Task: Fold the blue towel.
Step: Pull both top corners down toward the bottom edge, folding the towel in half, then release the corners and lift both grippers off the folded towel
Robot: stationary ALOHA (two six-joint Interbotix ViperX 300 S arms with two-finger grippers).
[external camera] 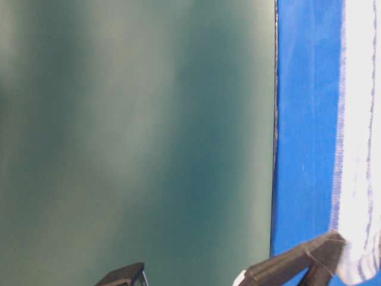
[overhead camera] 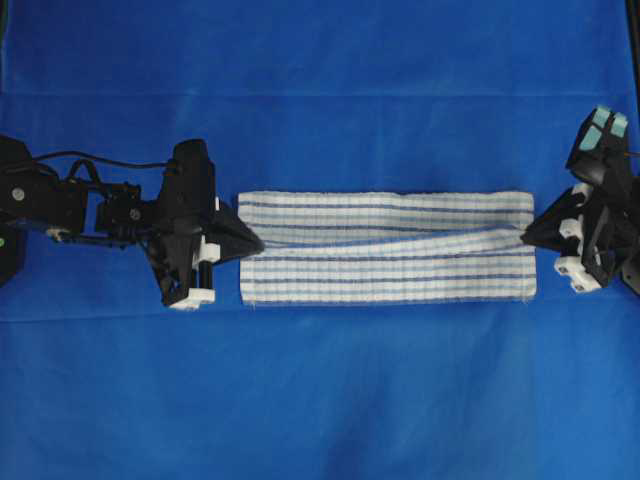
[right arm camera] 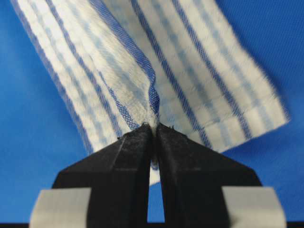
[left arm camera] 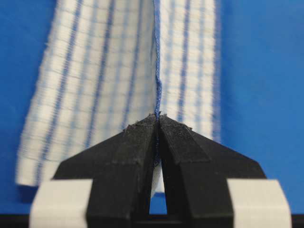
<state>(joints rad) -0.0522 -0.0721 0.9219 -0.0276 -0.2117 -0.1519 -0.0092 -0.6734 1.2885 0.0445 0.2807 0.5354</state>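
Observation:
The blue towel [overhead camera: 386, 246], white with thin blue stripes, lies as a long folded band across the middle of the blue sheet. My left gripper [overhead camera: 256, 243] is shut on the edge at its left end; the left wrist view shows the blue-stitched edge [left arm camera: 157, 95] pinched between the fingertips [left arm camera: 142, 135]. My right gripper [overhead camera: 527, 236] is shut on the edge at its right end; the right wrist view shows the towel [right arm camera: 142, 66] bunched where the jaws [right arm camera: 155, 127] meet. The towel's edge also shows in the table-level view [external camera: 360, 119].
A plain blue sheet [overhead camera: 320, 400] covers the whole table. A crease in it runs across the far side [overhead camera: 320, 93]. The table-level view is mostly filled by a blurred dark green surface [external camera: 137, 131].

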